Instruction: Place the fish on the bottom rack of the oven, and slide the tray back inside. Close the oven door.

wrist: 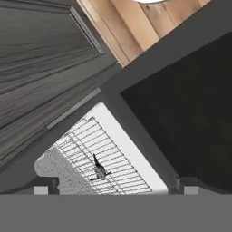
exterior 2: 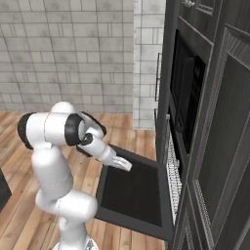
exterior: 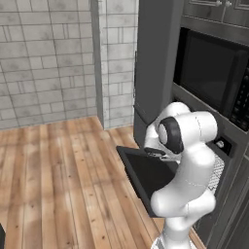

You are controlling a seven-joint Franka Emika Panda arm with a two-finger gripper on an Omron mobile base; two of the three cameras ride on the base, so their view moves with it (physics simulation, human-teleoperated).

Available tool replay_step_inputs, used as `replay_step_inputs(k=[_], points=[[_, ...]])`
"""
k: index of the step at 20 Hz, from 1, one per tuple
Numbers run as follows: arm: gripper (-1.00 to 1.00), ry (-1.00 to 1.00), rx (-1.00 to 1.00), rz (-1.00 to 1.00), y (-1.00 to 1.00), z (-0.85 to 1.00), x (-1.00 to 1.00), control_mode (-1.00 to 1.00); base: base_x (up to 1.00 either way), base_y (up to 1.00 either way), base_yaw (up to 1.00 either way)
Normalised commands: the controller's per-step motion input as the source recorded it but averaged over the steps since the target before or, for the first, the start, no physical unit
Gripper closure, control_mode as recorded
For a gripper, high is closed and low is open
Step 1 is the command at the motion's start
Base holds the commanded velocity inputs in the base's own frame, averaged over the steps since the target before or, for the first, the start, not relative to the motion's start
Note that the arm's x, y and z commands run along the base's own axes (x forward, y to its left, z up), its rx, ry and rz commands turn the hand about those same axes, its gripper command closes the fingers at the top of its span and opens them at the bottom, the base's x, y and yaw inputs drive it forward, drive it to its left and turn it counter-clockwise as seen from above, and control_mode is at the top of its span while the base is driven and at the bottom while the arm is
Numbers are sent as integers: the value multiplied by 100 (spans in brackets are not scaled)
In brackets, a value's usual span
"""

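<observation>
The oven door [exterior 2: 132, 193] hangs open, a flat dark panel lying level in front of the oven [exterior: 228, 160]. The silver wire bottom rack [wrist: 113, 156], which is the tray, sits inside the oven. The fish [wrist: 99, 171], small and dark grey, lies on the rack's wires. My gripper [exterior 2: 121, 164] hovers above the door's middle, pointing down toward the rack, apart from the fish. It is open, with nothing between its widely spread fingertips [wrist: 45, 186].
A glossy black microwave [exterior: 209, 78] is built in above the oven. A silver knob [exterior: 220, 144] sits on the control strip. Dark cabinet fronts [exterior 2: 219, 146] flank the oven. A wooden floor [exterior: 58, 185] spreads to the left, and a grey tiled wall [exterior: 48, 58] stands behind.
</observation>
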Motion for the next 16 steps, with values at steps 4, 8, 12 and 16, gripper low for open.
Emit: replay_step_inputs(k=[4, 8, 12, 16], points=[[-100, 10, -12, 21, 100, 93, -50, -100, 0, 0, 0], [-100, 16, -10, 16, 100, 100, -24, -100, 0, 0, 0], [-100, 24, -10, 11, 100, 100, 0, -100, 0, 0, 0], [-100, 21, -9, 8, 100, 100, 3, -100, 0, 0, 0]])
